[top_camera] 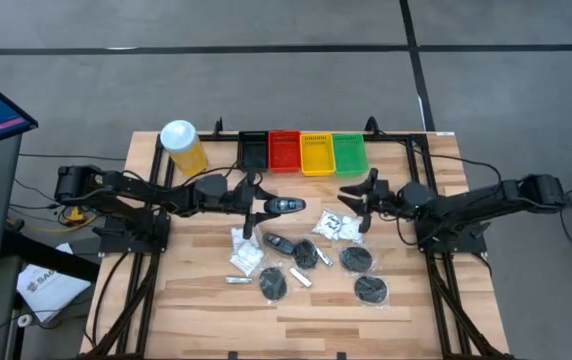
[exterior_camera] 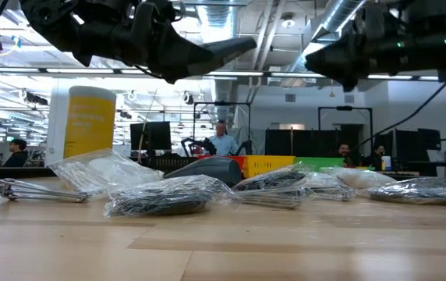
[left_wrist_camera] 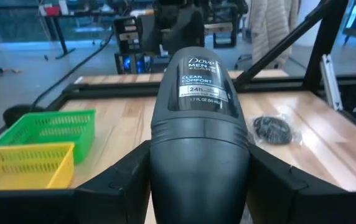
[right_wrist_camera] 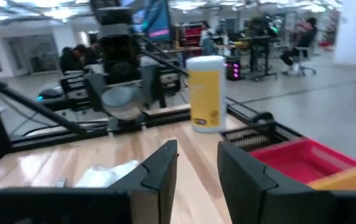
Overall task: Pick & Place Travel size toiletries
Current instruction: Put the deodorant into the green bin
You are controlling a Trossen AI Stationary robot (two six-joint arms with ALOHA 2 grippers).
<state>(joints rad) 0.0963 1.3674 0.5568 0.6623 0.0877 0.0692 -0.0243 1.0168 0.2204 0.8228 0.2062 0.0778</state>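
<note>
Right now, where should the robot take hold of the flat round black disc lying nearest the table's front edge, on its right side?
Probably from straight above, pinching the flat round black disc across its rim. It lies flat on the wooden table, so only its edges offer a hold. The open, empty right end effector is the nearer one.

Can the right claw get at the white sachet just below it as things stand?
Probably yes. The right claw is open and empty, and the white sachet lies uncovered close beside it. The left claw, shut on the black roll-on deodorant, stays clear.
</note>
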